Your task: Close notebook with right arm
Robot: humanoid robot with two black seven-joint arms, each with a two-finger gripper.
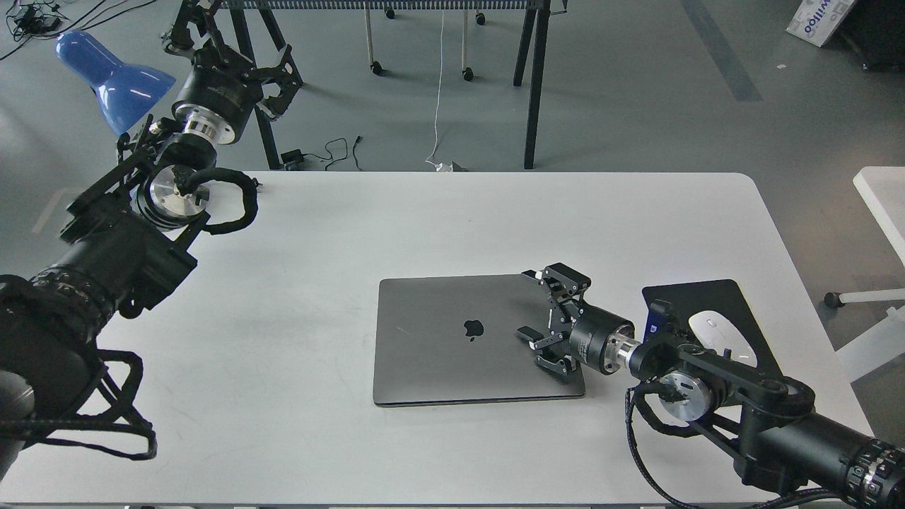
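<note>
The notebook (452,339) is a space-grey laptop lying flat on the white table (353,233), lid fully down with the dark apple logo facing up. My right gripper (530,304) is open, its fingers spread over the lid's right part, resting on or just above it. The right arm comes in from the lower right. My left gripper (233,42) is raised beyond the table's far left corner near the blue lamp; its fingers look spread.
A black mousepad (707,311) with a white mouse (714,332) lies right of the notebook, partly under my right arm. A blue lamp (106,74) stands at the far left. Black table legs and cables are behind the table.
</note>
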